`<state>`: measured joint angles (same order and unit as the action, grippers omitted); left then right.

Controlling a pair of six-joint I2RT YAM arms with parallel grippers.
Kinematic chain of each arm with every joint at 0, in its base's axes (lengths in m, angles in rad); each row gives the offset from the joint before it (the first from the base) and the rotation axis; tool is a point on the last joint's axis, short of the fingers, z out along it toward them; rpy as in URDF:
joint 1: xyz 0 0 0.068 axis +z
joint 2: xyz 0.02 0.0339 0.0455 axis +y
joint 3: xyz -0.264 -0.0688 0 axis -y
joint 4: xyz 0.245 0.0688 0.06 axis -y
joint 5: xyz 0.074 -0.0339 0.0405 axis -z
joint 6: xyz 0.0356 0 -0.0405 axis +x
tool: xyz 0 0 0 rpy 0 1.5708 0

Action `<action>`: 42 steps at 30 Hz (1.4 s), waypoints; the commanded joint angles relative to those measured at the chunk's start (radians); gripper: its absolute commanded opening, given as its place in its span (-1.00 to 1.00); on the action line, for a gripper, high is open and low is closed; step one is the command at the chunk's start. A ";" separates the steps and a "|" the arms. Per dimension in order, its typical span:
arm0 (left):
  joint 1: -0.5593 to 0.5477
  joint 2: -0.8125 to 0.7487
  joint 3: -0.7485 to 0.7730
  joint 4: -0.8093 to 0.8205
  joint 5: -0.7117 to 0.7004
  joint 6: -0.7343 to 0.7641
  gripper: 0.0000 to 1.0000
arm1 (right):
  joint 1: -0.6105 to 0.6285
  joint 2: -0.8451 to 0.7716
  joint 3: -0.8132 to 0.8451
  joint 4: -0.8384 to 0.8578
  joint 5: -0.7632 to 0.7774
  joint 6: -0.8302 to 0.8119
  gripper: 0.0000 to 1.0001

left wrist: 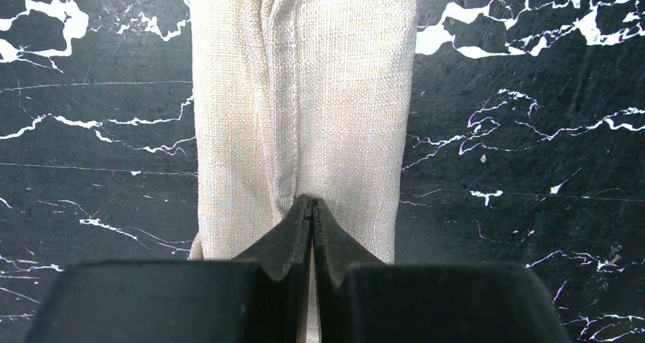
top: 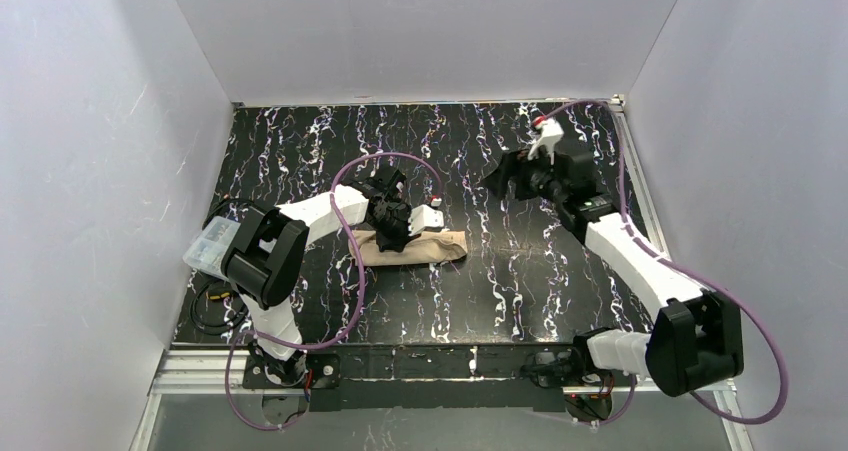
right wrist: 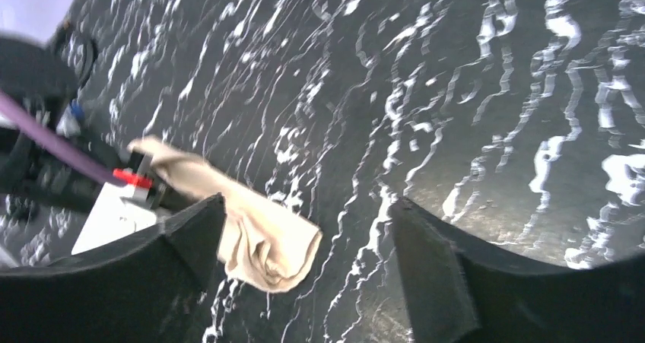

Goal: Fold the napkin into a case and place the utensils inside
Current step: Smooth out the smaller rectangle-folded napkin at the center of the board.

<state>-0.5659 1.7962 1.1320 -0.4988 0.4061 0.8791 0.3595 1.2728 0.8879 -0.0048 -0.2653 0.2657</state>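
The beige napkin (top: 440,246) lies on the black marbled table as a long narrow folded strip; it also shows in the left wrist view (left wrist: 335,92) and the right wrist view (right wrist: 266,236), where its near end looks loosely rolled. My left gripper (top: 395,229) sits low on the strip's left part. In the left wrist view the left gripper (left wrist: 312,200) is shut, with its tips pinching a raised crease of the cloth. My right gripper (top: 500,183) is open and empty, held above the table to the back right, and in its own view the right gripper (right wrist: 308,202) is apart from the napkin. No utensils are in view.
A clear plastic compartment box (top: 210,246) sits at the table's left edge beside the left arm. Dark cables (top: 215,306) lie near the left base. White walls close the table in on three sides.
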 commanded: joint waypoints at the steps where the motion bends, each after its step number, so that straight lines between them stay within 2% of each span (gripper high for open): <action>1: 0.006 0.001 -0.021 -0.071 -0.019 0.000 -1.00 | -0.017 0.042 -0.025 0.035 0.066 0.053 0.62; 3: 0.006 0.000 -0.019 -0.074 -0.012 -0.004 -1.00 | 0.088 -0.049 -0.128 0.109 0.137 -0.041 0.66; 4: 0.006 0.001 -0.019 -0.073 -0.012 -0.006 -1.00 | 0.116 -0.101 -0.188 0.165 0.124 -0.054 0.73; 6: 0.006 0.002 -0.019 -0.077 -0.012 -0.006 -1.00 | 0.119 -0.132 -0.227 0.162 0.041 -0.051 0.78; 9: 0.006 0.002 -0.020 -0.080 -0.013 -0.003 -1.00 | 0.119 -0.080 -0.242 0.131 -0.119 -0.035 0.80; 11: 0.006 0.002 -0.021 -0.081 -0.016 0.000 -1.00 | 0.121 -0.048 -0.257 0.157 -0.201 -0.015 0.89; 12: 0.006 0.000 -0.020 -0.082 -0.019 -0.001 -1.00 | 0.125 -0.033 -0.266 0.169 -0.209 -0.012 0.97; 17: 0.006 -0.002 -0.019 -0.083 -0.021 0.000 -1.00 | 0.143 0.017 -0.274 0.251 -0.162 -0.027 0.95; 23: 0.006 0.001 -0.015 -0.088 -0.021 -0.001 -1.00 | 0.176 0.115 -0.267 0.311 -0.213 -0.016 0.63; 29: 0.007 0.003 -0.008 -0.091 -0.021 0.000 -1.00 | 0.221 0.154 -0.266 0.351 -0.180 -0.028 0.53; 30: 0.007 0.002 -0.008 -0.092 -0.021 0.002 -1.00 | 0.222 0.169 -0.257 0.346 -0.152 -0.031 0.45; 31: 0.008 0.004 -0.010 -0.091 -0.021 0.002 -1.00 | 0.223 0.181 -0.247 0.344 -0.133 -0.038 0.29; 35: 0.008 0.001 -0.007 -0.092 -0.017 0.000 -1.00 | 0.222 0.242 -0.191 0.295 -0.104 -0.081 -0.48; 42: 0.008 0.001 -0.005 -0.099 -0.008 0.004 -1.00 | 0.221 0.292 -0.142 0.265 -0.060 -0.095 -0.77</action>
<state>-0.5659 1.7962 1.1336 -0.5034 0.4080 0.8787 0.5827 1.5578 0.6937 0.2596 -0.3710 0.1978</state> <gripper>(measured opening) 0.007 0.139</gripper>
